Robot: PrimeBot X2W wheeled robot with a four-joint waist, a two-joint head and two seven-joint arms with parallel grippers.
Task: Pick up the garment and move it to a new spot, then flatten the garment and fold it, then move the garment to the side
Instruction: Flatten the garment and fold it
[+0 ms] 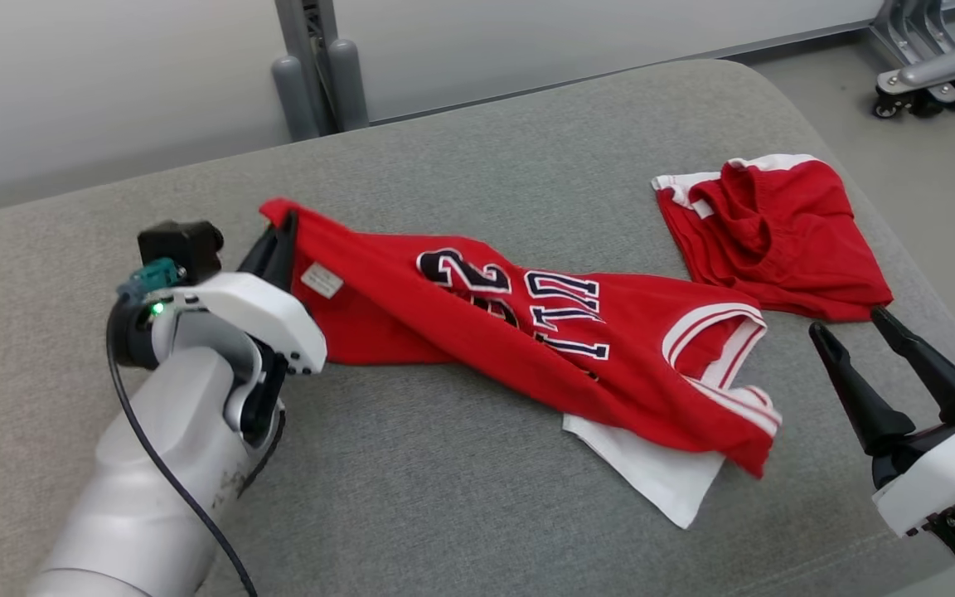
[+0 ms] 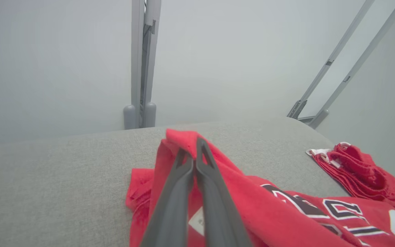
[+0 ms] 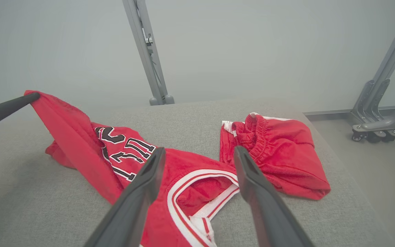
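The garment (image 1: 477, 332) is a red jersey with dark numbers and white trim, lying crumpled across the grey padded surface (image 1: 444, 514). My left gripper (image 1: 283, 220) is shut on its far left corner, and that corner is raised off the surface. In the left wrist view the gripper (image 2: 192, 151) pinches the red cloth (image 2: 269, 212) at its tips. My right gripper (image 1: 849, 322) stands open at the lower right, just past the jersey's white-trimmed end. In the right wrist view it (image 3: 199, 151) hovers over the jersey's (image 3: 91, 151) trimmed opening, holding nothing.
Red shorts (image 1: 776, 240) lie bunched at the right rear of the surface, close to my right gripper. A white layer (image 1: 652, 473) pokes out from under the jersey's near edge. A grey post (image 1: 320, 66) stands behind the surface, and a wheeled frame base (image 1: 925, 83) sits on the floor at the far right.
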